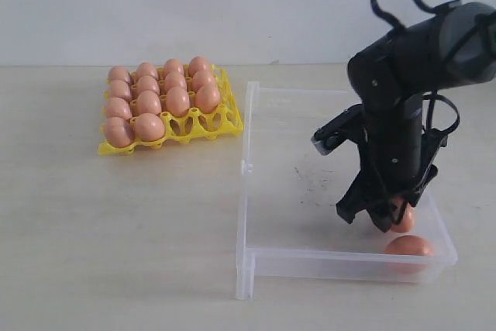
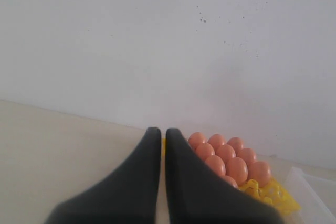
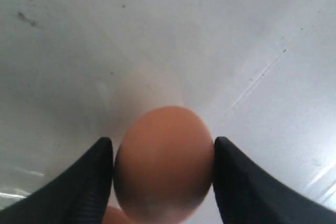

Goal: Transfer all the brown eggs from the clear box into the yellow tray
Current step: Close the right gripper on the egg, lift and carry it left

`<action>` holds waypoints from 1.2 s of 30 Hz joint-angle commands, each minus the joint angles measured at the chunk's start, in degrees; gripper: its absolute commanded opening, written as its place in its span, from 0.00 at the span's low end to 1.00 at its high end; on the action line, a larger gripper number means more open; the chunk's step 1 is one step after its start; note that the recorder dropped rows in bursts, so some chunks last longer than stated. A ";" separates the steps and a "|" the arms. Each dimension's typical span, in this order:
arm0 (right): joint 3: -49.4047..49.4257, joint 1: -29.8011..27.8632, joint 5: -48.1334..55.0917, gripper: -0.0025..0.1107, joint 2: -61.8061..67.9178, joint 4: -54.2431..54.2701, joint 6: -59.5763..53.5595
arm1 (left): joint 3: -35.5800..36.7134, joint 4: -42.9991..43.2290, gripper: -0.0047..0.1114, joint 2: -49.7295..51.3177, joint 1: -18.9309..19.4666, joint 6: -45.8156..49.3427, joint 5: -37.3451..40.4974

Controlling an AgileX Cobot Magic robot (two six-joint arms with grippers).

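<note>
1. The pale counter (image 1: 116,253) carries everything.
2. The clear box (image 1: 246,191) lies on the right of the exterior view. It is shallow and transparent, with low walls and dark scuffs on its floor.
3. The black right arm (image 1: 403,114) reaches down into the box's near right corner.
4. The yellow tray (image 1: 203,125), a bright openwork grid, lies just beside the box's far left corner. Fourteen cups are filled and two front cups are bare.
5. The brown eggs (image 1: 147,102) are smooth, orange-brown ovals, all alike.
6. The right claw (image 1: 364,221) is clenched on the gripped egg (image 3: 163,166), with both fingers touching its sides. I cannot tell whether this egg is lifted.
7. The loose egg (image 1: 408,246) lies by the box's front wall, near the gripped one.
8. The left claw (image 2: 161,131) is closed and holds nothing, with the tray beyond it.
</note>
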 commanded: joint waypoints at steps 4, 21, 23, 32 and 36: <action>0.01 1.37 -5.55 0.47 1.95 -2.30 3.26 | -0.15 -0.19 0.07 -0.16 -0.24 0.52 0.00; 0.01 1.37 -24.39 0.02 -2.84 -1.85 9.02 | -0.15 -0.19 0.07 -0.16 -0.24 0.52 0.00; 0.01 1.37 -30.95 0.02 -5.22 -1.72 12.47 | -0.15 -0.19 0.07 -0.16 -0.24 0.52 0.00; 0.01 1.37 -46.12 0.02 -7.01 -1.93 18.85 | -0.15 -0.19 0.07 -0.16 -0.24 0.52 0.00; 0.01 1.84 -55.28 0.02 -7.01 -1.82 21.24 | -0.15 -0.19 0.07 -0.16 -0.24 0.52 0.00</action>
